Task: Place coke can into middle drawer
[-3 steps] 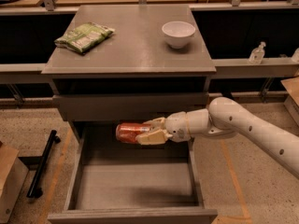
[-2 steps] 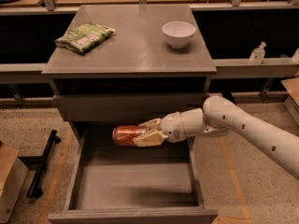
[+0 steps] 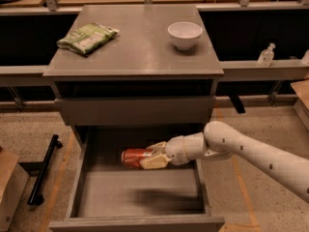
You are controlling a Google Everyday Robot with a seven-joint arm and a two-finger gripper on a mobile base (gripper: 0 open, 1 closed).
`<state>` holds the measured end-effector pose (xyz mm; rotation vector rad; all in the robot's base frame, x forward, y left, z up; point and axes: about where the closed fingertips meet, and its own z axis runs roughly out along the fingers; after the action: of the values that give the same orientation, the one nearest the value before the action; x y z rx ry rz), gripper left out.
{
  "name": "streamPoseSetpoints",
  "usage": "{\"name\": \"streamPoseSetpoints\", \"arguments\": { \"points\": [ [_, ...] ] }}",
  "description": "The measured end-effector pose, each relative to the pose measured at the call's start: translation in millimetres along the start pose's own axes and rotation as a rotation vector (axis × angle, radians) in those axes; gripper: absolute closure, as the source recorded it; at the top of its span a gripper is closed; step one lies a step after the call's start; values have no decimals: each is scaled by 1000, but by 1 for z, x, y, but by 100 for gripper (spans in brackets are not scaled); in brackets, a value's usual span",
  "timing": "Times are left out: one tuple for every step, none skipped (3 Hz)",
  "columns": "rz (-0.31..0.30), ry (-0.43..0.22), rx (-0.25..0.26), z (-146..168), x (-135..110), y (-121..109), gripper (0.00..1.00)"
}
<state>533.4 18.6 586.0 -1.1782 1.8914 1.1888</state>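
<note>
The end effector (image 3: 151, 155), reaching in from the right of the frame on a white arm (image 3: 251, 153), is pinching the coke can (image 3: 135, 157) between its pale fingers (image 3: 155, 163). The can lies on its side in the lower middle of the frame, above the rear part of the open middle drawer (image 3: 108, 199). It appears to hang over the grey floor rather than rest on it, since a shadow falls on the floor further forward. The main risk, as I judge it, is release from this sideways hold: a can dropped on its curved side could roll toward either low side wall or bounce. The closed upper drawer front (image 3: 135, 111) sits just above the wrist, so a lift or a careless pull-back might knock the arm against it. Lowering too steeply could also press the can or the fingers into the floor. Letting go before the can is close to the floor looks the likeliest cause of trouble. As for writing, the red can shows only a pale smear near its silver end, with no word legible. The green crisp bag (image 3: 87, 36), upper left on the tabletop (image 3: 140, 57), carries print too small to read, and the white bowl (image 3: 185, 34) at upper right is plain.
</note>
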Motion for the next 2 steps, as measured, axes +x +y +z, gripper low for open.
{"name": "streamPoseSetpoints", "arguments": {
  "points": [
    [5, 0, 3, 2, 3, -2, 100],
    [28, 26, 26, 1, 14, -5, 100]
  ]
}}
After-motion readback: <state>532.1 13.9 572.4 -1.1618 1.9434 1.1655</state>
